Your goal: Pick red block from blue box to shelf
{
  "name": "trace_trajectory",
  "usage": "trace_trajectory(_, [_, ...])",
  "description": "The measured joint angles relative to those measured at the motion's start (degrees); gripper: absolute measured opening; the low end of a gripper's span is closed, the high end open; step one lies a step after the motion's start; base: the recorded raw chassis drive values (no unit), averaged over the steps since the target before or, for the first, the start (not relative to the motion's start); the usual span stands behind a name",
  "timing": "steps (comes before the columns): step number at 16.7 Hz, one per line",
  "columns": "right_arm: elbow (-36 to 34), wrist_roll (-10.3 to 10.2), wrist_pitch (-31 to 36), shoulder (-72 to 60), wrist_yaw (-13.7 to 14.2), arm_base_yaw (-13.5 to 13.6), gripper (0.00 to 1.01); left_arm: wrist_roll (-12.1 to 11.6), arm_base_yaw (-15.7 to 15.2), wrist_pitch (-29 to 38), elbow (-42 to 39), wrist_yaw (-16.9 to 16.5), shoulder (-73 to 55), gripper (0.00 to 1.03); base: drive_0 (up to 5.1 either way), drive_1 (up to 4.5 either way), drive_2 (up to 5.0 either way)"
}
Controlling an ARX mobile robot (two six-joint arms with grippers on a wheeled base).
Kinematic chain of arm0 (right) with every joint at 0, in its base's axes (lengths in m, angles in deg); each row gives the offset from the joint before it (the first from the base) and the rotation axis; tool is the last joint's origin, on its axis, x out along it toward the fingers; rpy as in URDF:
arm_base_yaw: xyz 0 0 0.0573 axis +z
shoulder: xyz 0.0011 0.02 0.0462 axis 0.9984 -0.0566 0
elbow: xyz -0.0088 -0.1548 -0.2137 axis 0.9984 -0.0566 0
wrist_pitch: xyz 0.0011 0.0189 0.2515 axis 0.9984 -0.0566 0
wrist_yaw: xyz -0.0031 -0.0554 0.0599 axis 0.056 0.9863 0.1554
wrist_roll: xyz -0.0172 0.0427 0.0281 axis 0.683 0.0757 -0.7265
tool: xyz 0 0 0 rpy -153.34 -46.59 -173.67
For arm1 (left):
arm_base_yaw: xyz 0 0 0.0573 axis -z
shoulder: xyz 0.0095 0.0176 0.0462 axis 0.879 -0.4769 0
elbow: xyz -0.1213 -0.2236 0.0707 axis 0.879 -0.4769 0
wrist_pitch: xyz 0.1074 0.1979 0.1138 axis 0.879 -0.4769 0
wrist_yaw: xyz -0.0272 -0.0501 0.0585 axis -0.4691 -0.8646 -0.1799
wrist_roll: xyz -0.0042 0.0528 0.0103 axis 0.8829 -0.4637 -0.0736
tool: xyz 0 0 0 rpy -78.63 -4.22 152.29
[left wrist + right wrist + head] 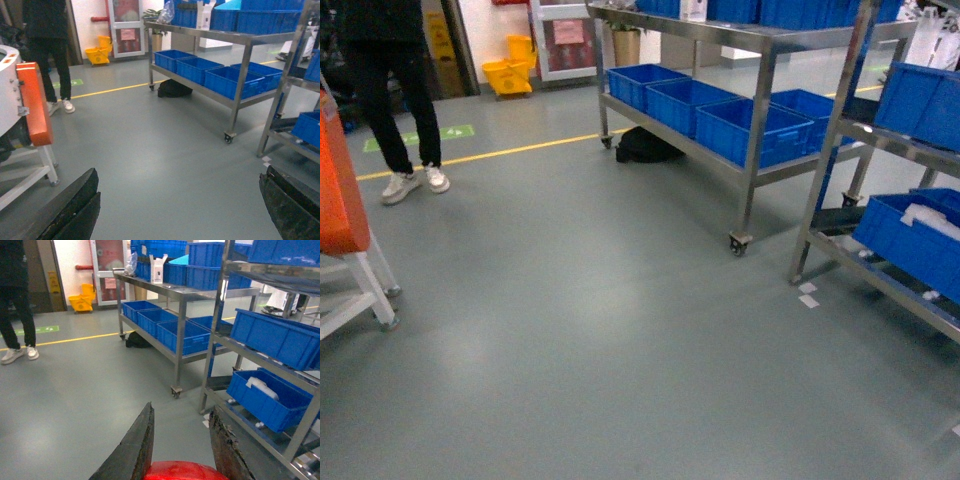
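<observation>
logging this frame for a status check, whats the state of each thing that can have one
right claw, shut on the red block
red block, held between the claw fingers, not on the shelf
left claw, open, empty
shelf, upright on casters, lower tier holding blue crates
person, standing upright
</observation>
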Motion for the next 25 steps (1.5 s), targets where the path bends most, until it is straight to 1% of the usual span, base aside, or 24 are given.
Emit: trace_trajectory(25, [0.0,0.0,-0.2,0.0,0.0,0.0,0.27,0.0,0.0,-0.1,0.0,0.0,0.0,0.98,-1.4,-1.39,-1.4])
